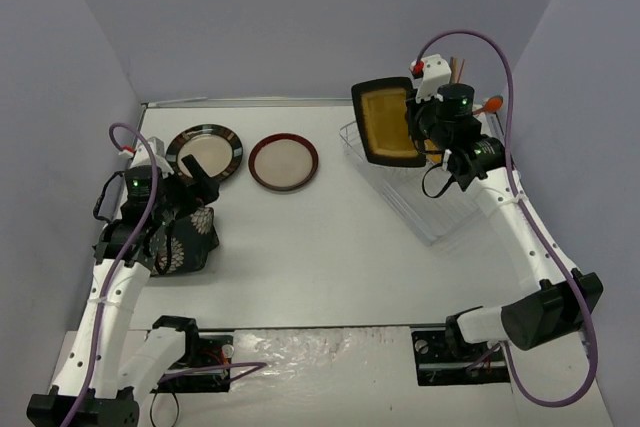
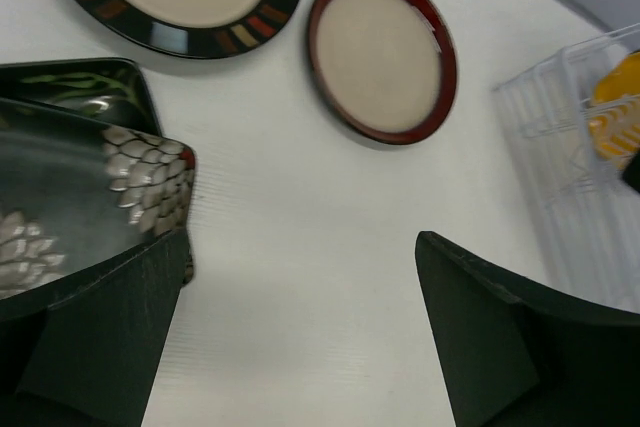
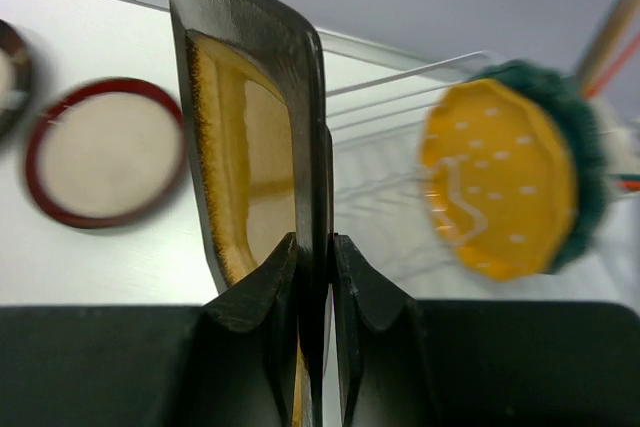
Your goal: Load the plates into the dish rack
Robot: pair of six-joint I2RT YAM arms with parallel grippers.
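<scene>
The black square plate with amber centre [image 1: 388, 122] stands on edge above the far-left corner of the white wire-grid dish rack [image 1: 425, 209]. The right hand [image 3: 312, 247] pinches its rim. A yellow-and-teal scalloped round plate [image 3: 497, 182] stands inside the rack. Left of the rack, a red-brown-rimmed cream plate [image 1: 283, 162] lies on the white tabletop [image 1: 320, 247], with a striped-black-rimmed cream plate [image 1: 205, 154] beyond it. Farthest from the rack, the left hand [image 2: 300, 277] is spread wide above a black floral square plate [image 2: 70, 197].
</scene>
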